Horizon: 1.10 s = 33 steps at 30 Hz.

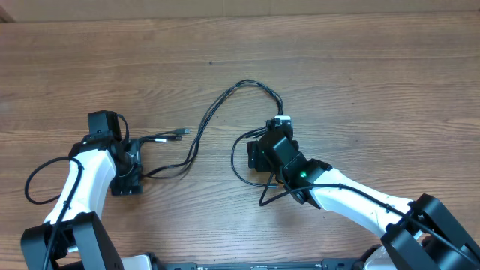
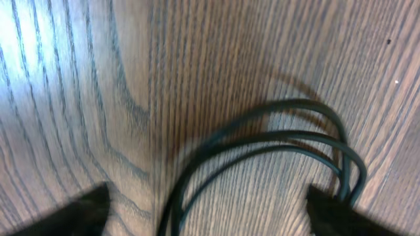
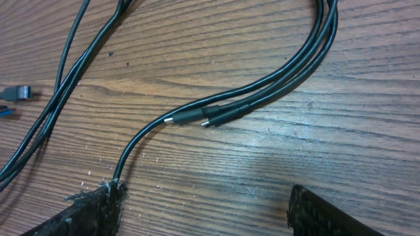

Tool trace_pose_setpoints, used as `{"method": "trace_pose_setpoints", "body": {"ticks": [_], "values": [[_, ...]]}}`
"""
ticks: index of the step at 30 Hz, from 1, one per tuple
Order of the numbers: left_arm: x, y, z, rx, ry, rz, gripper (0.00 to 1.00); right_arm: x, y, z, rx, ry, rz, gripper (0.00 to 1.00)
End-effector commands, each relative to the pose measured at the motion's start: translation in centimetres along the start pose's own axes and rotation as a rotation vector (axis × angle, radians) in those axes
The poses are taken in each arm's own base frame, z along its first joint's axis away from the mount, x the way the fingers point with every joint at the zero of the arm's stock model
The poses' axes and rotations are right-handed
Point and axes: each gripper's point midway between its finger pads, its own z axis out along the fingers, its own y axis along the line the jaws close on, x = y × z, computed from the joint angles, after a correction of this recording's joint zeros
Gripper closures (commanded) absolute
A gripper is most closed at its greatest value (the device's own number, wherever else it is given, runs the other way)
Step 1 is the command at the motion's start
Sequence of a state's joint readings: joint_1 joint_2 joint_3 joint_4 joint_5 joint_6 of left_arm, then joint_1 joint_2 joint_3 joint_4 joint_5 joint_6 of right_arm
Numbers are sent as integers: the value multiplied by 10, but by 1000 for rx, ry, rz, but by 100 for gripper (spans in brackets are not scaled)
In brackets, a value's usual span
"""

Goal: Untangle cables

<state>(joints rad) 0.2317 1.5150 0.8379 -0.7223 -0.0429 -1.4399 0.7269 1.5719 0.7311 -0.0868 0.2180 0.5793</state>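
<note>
Separating the cables strand by strand is the step in hand. I judge it to be at an early stage, since the cords run side by side as one bundle. The bundle lies across the middle of the surface. It starts beside the left fingers, arcs toward the far edge, and comes down to the right fingers, where it loops toward the near edge.

Finger state:
1. Left fingers: spread wide, holding nothing. Three strands curve across the wood between them.
2. Right fingers: spread wide, holding nothing. One strand runs up to the tip of one finger. I cannot tell whether it passes under it.

Procedure as I would run it:
1. Select one strand only. The two silver-tipped plugs in the right wrist view lie side by side with nothing crossing them, so either is a sound starting point.
2. Close on the cord just behind the plug, not on the plug itself.
3. Pin the rest of the bundle with the left fingers.
4. Draw the chosen strand slowly toward the right edge.
5. Stop if neighbouring strands travel with it.

The surface is flat, matt wood grain. The thin cords lie flush on it, so I expect the fingertips must touch the wood to get under one. Past the far edge only a pale strip shows, and I can say nothing more of the room.
</note>
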Motion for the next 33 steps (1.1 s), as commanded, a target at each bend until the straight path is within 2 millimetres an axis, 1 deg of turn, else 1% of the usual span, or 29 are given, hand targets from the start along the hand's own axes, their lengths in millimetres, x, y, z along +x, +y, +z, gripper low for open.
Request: {"method": "trace_pose_setpoints", "body": {"ticks": [1, 3, 5, 7, 10, 12, 13, 16, 17, 18, 20, 22, 25, 30, 33], "values": [[-9, 2, -1, -14, -35, 167, 0, -9, 0, -1, 4, -27, 4, 20], [-9, 6, -4, -35, -31, 191, 0, -9, 0, -1, 4, -27, 4, 20], [-9, 10, -12, -60, -32, 201, 0, -9, 0, -1, 4, -27, 4, 20], [-13, 13, -26, -87, -45, 210, 0, -9, 0, -1, 4, -27, 4, 20], [-20, 12, -54, -101, -77, 239, 0, -9, 1, -1, 3, -28, 4, 20], [-22, 6, -70, -79, -82, 279, 0, -10, 1, -1, 1, -31, 5, 20], [-23, 0, -80, -50, -86, 315, 0, -10, 1, -1, 0, -32, 5, 20], [-24, -15, -102, 23, -104, 421, 1, -10, 1, -1, 0, -33, 5, 20], [-24, -20, -109, 49, -105, 470, 0, -10, 1, -1, 0, -32, 5, 19], [-22, -25, -116, 77, -105, 529, 0, -10, 1, -1, 0, -31, 5, 16], [-18, -37, -129, 133, -106, 672, 0, -9, 2, -1, -7, -27, 5, 15], [-12, -45, -139, 183, -92, 805, 0, -8, 3, -1, -11, -24, 5, 13], [-4, -48, -142, 214, -65, 889, 0, -8, 4, -1, -15, -21, 5, 10], [-5, -47, -140, 206, -73, 968, 0, -7, 5, -1, -23, -16, 9, 5], [-4, -47, -140, 206, -73, 975, 0, -9, 7, -2, -32, -23, 11, 3]]}}
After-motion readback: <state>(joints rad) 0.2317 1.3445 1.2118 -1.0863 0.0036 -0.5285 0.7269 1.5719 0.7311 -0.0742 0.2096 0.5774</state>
